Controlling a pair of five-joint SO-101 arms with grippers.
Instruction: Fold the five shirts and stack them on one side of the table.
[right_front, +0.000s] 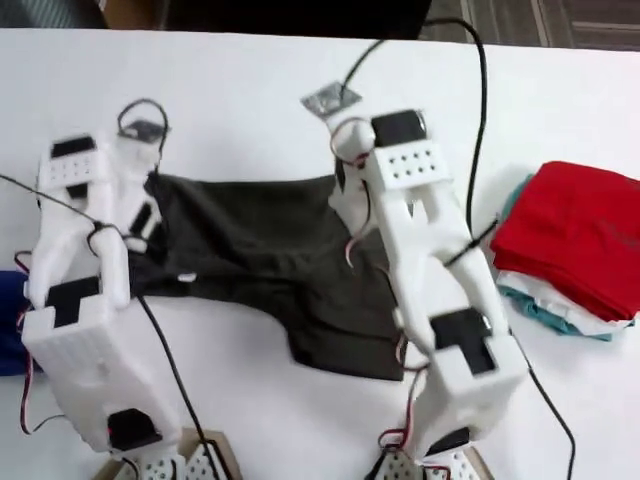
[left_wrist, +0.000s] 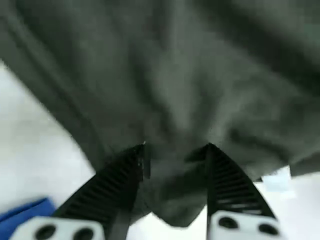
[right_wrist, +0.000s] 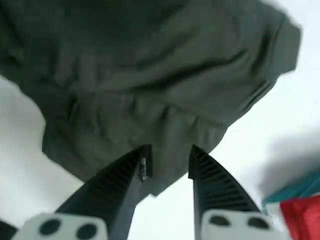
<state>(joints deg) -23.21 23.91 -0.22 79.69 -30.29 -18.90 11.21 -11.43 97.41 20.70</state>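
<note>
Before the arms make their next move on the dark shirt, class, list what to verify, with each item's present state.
1. Left pincer open over the dark shirt: ok.
2. Right pincer open at the shirt's edge: ok.
3. Dark shirt lying flat: not ok, rumpled.
4. Folded stack, red on top, apart from dark shirt: ok.
5. Blue cloth folded: cannot tell.

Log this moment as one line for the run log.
left gripper: open, on dark shirt | right gripper: open, same shirt | folded stack: on robot's right
</note>
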